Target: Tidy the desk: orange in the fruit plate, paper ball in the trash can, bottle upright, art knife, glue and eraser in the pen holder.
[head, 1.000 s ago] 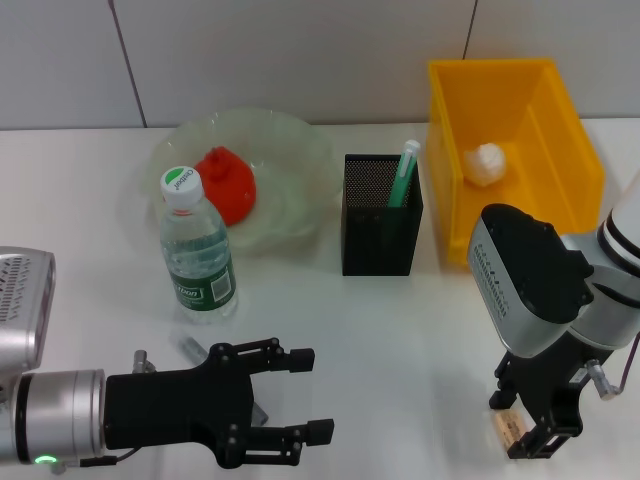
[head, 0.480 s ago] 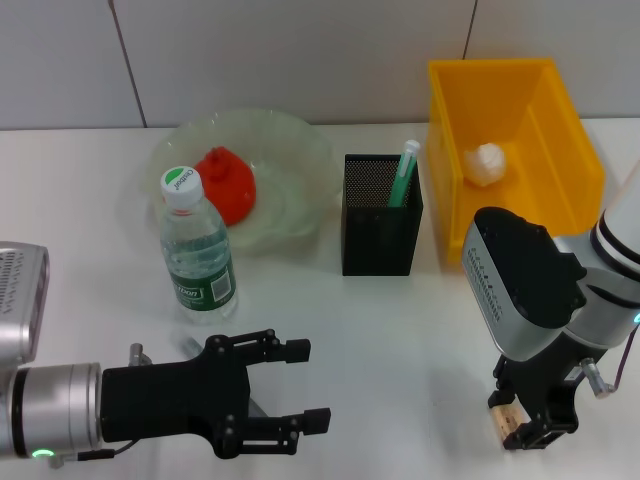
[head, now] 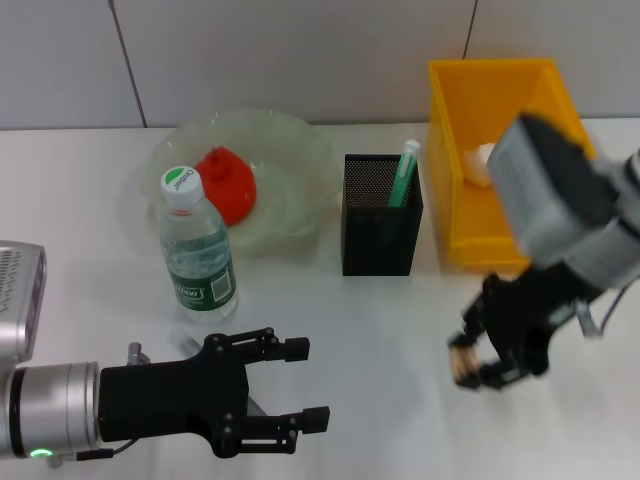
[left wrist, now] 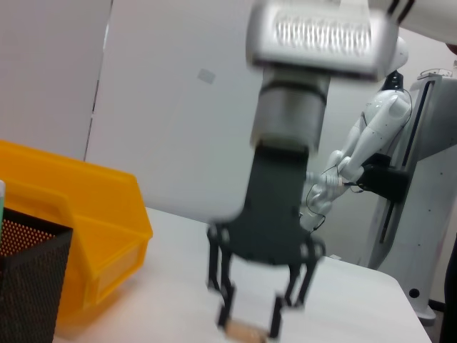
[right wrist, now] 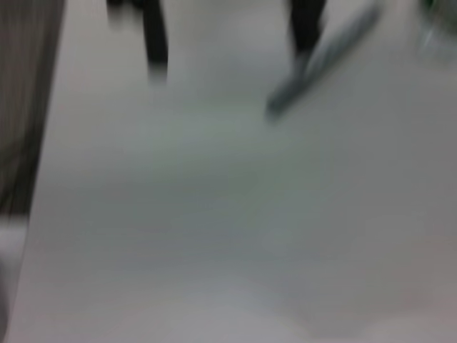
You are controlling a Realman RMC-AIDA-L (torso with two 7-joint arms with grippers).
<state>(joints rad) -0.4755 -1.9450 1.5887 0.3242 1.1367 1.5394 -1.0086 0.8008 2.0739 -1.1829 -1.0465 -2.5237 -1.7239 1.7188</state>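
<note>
The yellow trash can (head: pixel 560 120) is seen at the desk's right rear, the paper ball (head: pixel 480 160) inside. The pen holder (head: pixel 380 215) stands just beside it. The right gripper (head: pixel 478 365) is clamped on the eraser (head: pixel 462 366), raised near the holder. The left gripper (head: pixel 300 385) is held spread, low over the front.

Right end effector (head: pixel 478 368) smears with motion blur; the art knife (head: pixel 255 408) lies mostly hidden under the left end effector (head: pixel 308 385).
</note>
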